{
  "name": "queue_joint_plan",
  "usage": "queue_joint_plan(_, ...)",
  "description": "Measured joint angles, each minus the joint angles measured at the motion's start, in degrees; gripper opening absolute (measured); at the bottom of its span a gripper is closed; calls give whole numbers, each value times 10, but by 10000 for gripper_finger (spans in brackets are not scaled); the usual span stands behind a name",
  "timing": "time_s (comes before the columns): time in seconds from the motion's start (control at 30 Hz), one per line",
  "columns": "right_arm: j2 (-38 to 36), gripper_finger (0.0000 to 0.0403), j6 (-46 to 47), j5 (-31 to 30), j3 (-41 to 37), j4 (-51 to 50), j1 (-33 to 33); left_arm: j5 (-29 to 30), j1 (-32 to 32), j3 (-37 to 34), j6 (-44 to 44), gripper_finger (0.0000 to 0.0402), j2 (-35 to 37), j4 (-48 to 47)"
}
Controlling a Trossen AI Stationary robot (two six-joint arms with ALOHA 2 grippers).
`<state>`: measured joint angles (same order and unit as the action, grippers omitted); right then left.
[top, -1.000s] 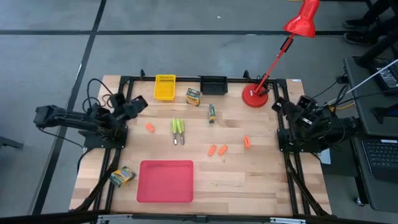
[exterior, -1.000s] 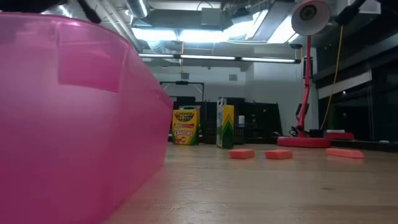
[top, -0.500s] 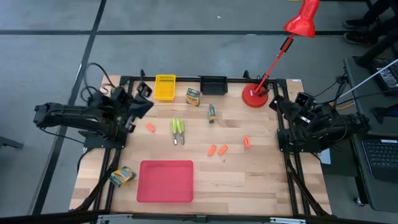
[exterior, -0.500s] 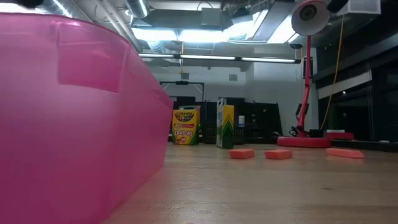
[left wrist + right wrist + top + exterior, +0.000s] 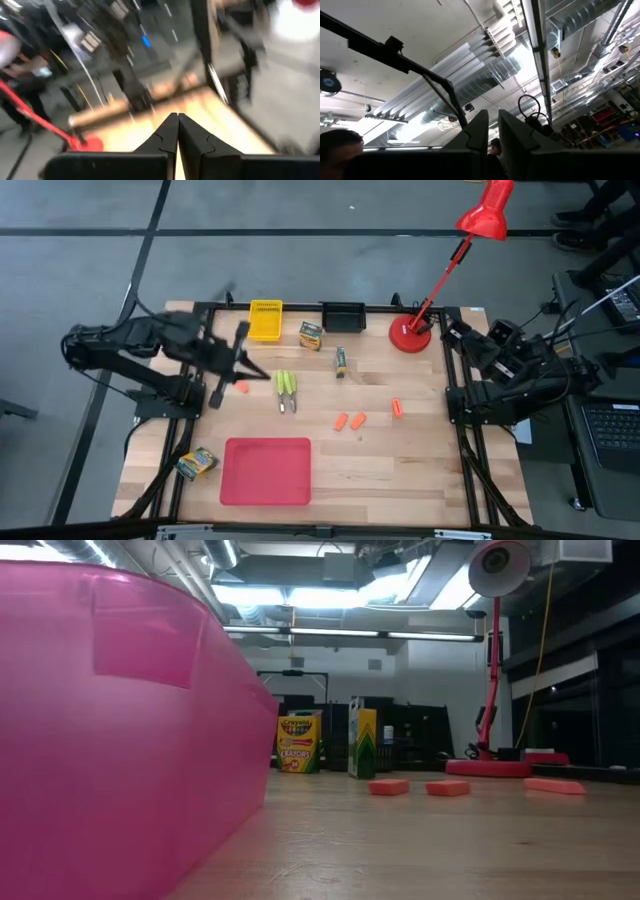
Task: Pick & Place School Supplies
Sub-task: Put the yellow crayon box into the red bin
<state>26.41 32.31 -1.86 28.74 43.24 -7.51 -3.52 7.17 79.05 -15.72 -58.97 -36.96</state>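
High view, near edge: red flat tray [image 5: 266, 471] at near centre, one crayon box [image 5: 197, 463] just left of it by the near-left corner. Mid-table: three orange pieces [image 5: 341, 421] right of centre, a fourth [image 5: 241, 386] on the left, two yellow-green implements [image 5: 286, 389] lying side by side between them. Far side: second crayon box [image 5: 311, 335] and a third, slimmer one [image 5: 340, 361], yellow bin [image 5: 265, 320] and black bin [image 5: 343, 315] on the far edge, red desk lamp [image 5: 412, 333] far right. Left gripper [image 5: 243, 366] is over the table just beside the left orange piece, fingers pressed together, holding nothing. Right gripper [image 5: 489, 131] sits raised at the right edge, pointing up, fingers nearly touching, empty. Step looks like left arm reaching for a pick; it should spread its fingers before descending, centre over the near-left crayon box, and straddle its short side.
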Motion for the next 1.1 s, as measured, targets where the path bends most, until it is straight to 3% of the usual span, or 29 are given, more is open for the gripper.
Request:
queue_joint_plan(0.13, 14, 48, -2, 4, 13, 0, 0, 52, 44, 55, 10, 2, -41, -180)
queue_joint_plan(0.23, 25, 48, -1, 4, 16, 0, 0, 65, 64, 64, 54, 3, -64, -265)
queue_joint_plan(0.33, 34, 48, 4, 4, 16, 0, 0, 49, 96, 65, 71, 10, -89, -361)
queue_joint_plan(0.5, 45, 48, 15, -5, 16, 6, 0, 10, 202, 64, 60, 14, -158, -538)
queue_joint_plan(0.73, 57, 48, 16, -11, 16, 44, 0, 20, 346, 64, 90, 2, -215, -519)
queue_joint_plan(1.1, 57, 48, 6, -22, 16, 49, 0, 17, 516, 64, 314, 8, -270, -497)
